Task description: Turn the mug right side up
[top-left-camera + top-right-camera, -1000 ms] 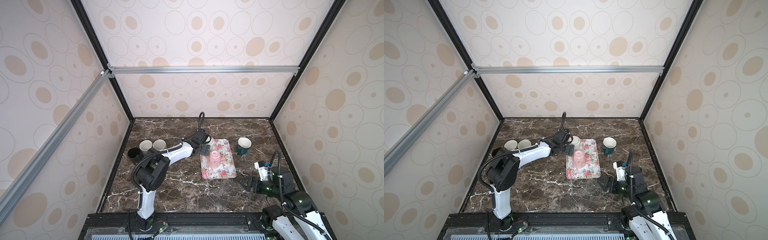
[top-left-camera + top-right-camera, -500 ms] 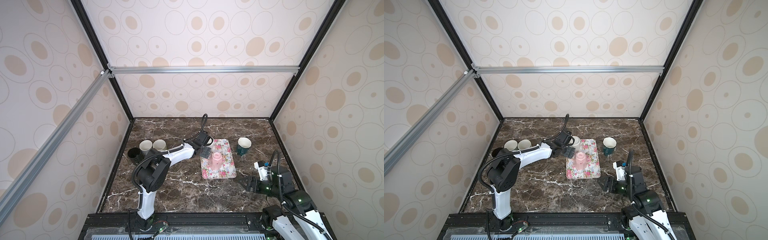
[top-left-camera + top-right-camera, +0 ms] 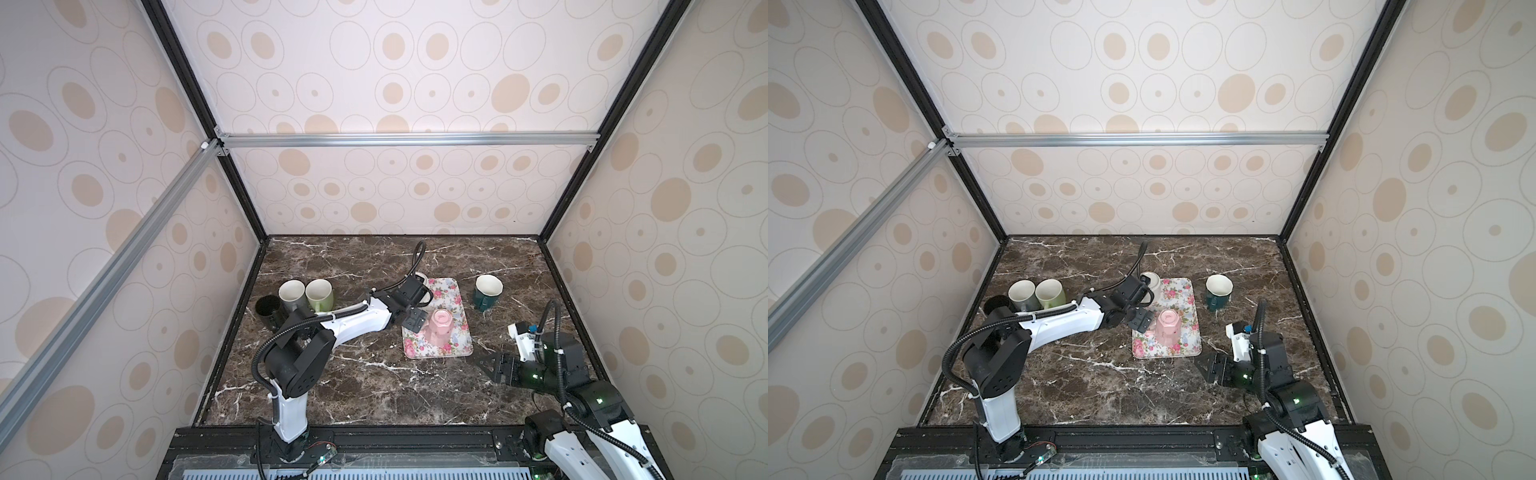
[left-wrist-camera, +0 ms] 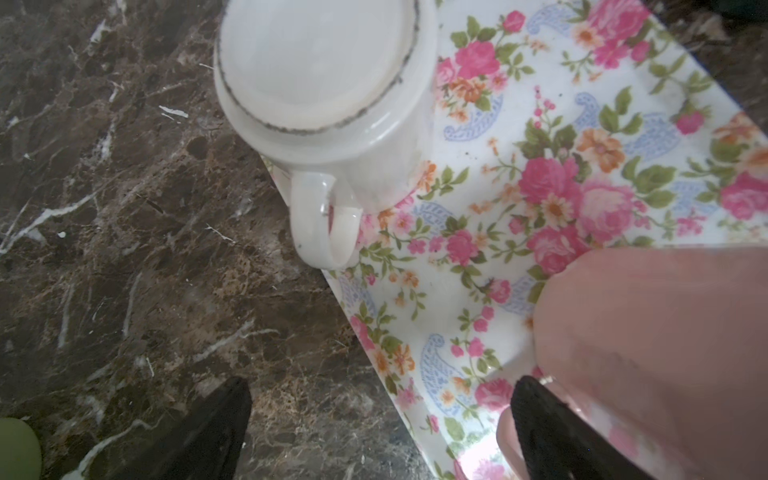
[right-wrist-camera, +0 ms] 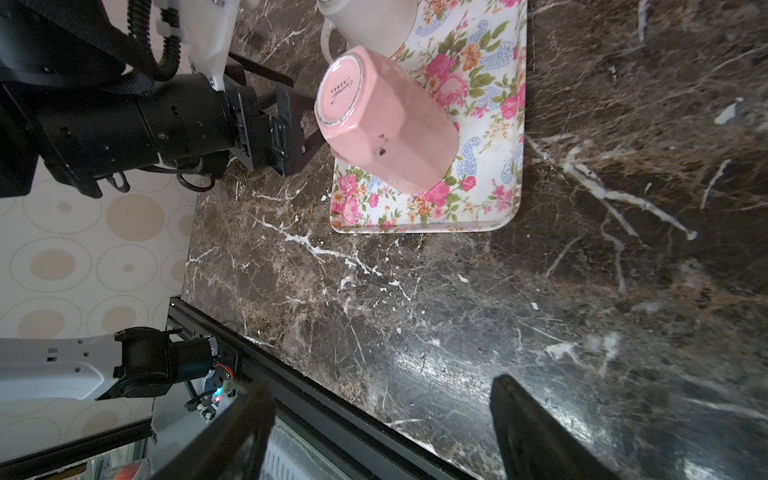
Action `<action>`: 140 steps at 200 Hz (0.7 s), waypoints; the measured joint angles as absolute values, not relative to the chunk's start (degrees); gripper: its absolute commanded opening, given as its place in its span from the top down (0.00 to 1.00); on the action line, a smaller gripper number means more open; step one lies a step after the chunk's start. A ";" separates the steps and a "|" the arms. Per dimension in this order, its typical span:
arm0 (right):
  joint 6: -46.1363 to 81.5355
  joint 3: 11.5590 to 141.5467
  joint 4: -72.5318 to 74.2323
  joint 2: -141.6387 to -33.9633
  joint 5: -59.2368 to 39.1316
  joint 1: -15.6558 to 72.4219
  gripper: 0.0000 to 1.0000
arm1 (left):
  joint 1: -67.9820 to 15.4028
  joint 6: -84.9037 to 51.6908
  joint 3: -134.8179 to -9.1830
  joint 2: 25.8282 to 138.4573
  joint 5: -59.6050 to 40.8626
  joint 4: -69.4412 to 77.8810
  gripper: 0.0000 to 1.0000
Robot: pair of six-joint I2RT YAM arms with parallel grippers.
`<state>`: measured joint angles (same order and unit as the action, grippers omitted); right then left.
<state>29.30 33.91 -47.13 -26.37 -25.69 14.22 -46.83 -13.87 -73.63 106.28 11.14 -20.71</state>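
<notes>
Pink mug (image 3: pixel 439 328) stands base-up on the tray (image 3: pixel 455 291) below centre in a top view, the left pincer (image 3: pixel 417 311) spread wide just beside it, seemingly to straddle and flip it.

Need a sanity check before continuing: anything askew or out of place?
The pink mug leans, base up, on the floral tray beside the open left gripper. The white mug sits inverted at the tray's corner.
</notes>
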 measured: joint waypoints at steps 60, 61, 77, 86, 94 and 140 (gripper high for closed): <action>29.30 33.91 -47.13 -26.37 -25.69 14.22 0.16 | -52.14 -14.98 -73.30 105.93 10.81 -23.53 0.02; 29.30 33.91 -47.13 -26.37 -25.69 14.22 0.15 | -52.16 -15.03 -73.28 105.91 10.76 -23.57 0.02; 29.30 33.91 -47.13 -26.37 -25.69 14.22 0.15 | -52.49 -16.12 -72.20 104.60 10.04 -24.23 0.01; 29.32 33.91 -47.16 -26.37 -25.67 14.22 0.16 | -52.53 -16.80 -71.48 103.42 9.52 -24.75 0.02; 29.32 33.91 -47.16 -26.37 -25.67 14.22 0.15 | -52.53 -17.30 -70.98 102.30 9.19 -25.17 0.02; 29.32 33.91 -47.13 -26.35 -25.47 14.22 0.15 | -52.51 -18.63 -70.72 95.64 7.60 -26.94 0.02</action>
